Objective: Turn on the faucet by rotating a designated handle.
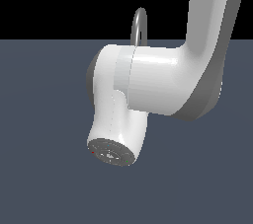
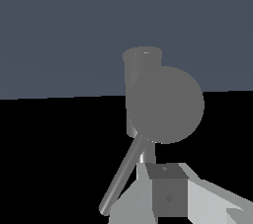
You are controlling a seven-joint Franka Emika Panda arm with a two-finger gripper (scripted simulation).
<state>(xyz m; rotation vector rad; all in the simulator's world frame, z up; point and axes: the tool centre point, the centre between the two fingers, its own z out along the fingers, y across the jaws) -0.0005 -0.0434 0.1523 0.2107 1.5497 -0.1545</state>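
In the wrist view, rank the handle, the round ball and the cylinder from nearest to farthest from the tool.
1. The handle: a thin lever, running close beside the tool.
2. The ball: at the lever's far end.
3. The cylinder: partly hidden behind the ball.

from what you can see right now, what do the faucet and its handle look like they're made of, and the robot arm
The faucet looks like grey metal with a dull satin finish: even grey, soft shading. Its handle, a thin rod, shows a brighter streak along its length, suggesting smooth polished metal. The robot arm looks like glossy white moulded plastic or painted casing, with a broad soft highlight and darker grey joint sections. Being a render, these are only looks.
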